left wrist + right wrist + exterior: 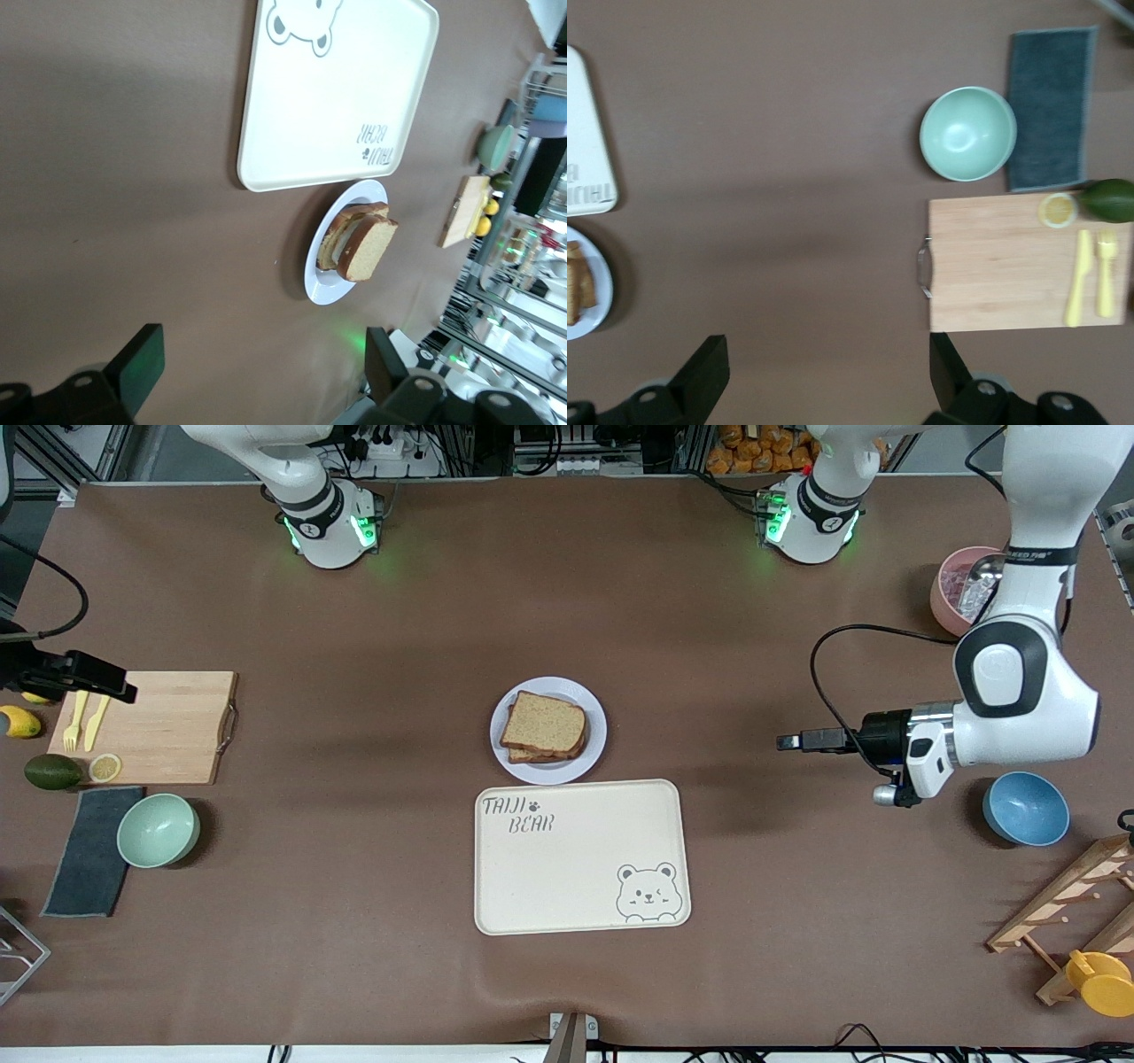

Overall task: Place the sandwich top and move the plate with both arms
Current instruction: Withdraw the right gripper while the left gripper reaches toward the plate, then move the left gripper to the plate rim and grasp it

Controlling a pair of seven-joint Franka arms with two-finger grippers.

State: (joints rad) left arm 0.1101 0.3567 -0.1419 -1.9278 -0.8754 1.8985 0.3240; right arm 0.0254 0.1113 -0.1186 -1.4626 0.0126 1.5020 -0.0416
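Sandwich top [543, 722] stacked on plate [592, 755], well apart from left gripper [785, 741] hanging over bare table [709, 646], toward right arm's end from it.

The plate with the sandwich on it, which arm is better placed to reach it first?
Probably the left. The left gripper hangs open over bare table, level with the plate and pointing at it. The right gripper, also open, is over the cutting board at the right arm's end.

plate [583, 292] cut off, sandwich filling hidden
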